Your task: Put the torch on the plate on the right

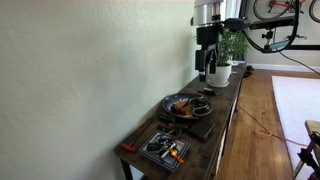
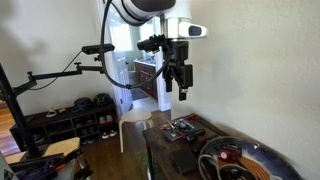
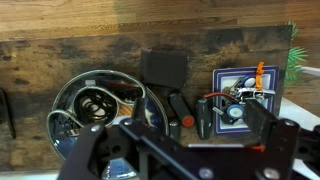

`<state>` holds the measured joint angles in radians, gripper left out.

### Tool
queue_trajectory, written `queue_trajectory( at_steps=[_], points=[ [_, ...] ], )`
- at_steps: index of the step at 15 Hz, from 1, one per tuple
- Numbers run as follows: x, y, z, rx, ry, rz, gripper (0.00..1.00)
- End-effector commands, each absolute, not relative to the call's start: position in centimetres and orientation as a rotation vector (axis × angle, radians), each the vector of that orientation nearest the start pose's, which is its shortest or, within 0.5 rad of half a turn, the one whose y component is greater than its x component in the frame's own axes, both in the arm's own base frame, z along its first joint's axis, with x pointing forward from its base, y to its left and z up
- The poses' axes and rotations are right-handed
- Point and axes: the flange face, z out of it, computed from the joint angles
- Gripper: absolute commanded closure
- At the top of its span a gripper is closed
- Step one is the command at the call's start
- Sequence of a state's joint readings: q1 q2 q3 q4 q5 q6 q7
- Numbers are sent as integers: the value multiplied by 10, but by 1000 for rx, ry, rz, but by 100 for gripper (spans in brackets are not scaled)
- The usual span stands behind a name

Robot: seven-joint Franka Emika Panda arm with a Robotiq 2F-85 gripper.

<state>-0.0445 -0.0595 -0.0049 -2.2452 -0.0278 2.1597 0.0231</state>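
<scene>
The torch [image 3: 180, 108] looks like a short black cylinder with a red end. It lies on the wooden table between the plate and the tray in the wrist view. The plate [image 3: 70, 95] is round, dark and shiny with a raised rim, and holds a ring-shaped item and some cables. It also shows in both exterior views [image 1: 172, 100] [image 2: 262, 152]. My gripper [image 3: 180, 142] is open and empty, high above the table over the torch area. It also shows in both exterior views [image 1: 207, 66] [image 2: 177, 88].
A square white tray [image 3: 222, 82] with a blue border, holding small metal things and one orange item, sits beside the torch, also in both exterior views [image 1: 165, 148] [image 2: 183, 130]. Another black stick [image 3: 204, 118] and a dark square block [image 3: 165, 68] lie nearby. A potted plant [image 1: 222, 62] stands at the table's far end.
</scene>
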Motion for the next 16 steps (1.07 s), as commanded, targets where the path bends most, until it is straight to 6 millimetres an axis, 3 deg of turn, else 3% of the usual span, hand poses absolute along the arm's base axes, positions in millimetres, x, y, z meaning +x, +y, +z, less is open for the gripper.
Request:
queue_trajectory(
  at_steps=[1,8,12,13,16],
  points=[
    [520,-22,376,-3162,75,0,0],
    [561,-8,330,-3172,18,-5,0],
    [584,3,314,-3193,-17,6,0],
    [572,-3,317,-3173,-6,31,0],
    [583,2,311,-3178,-27,32,0]
  ],
)
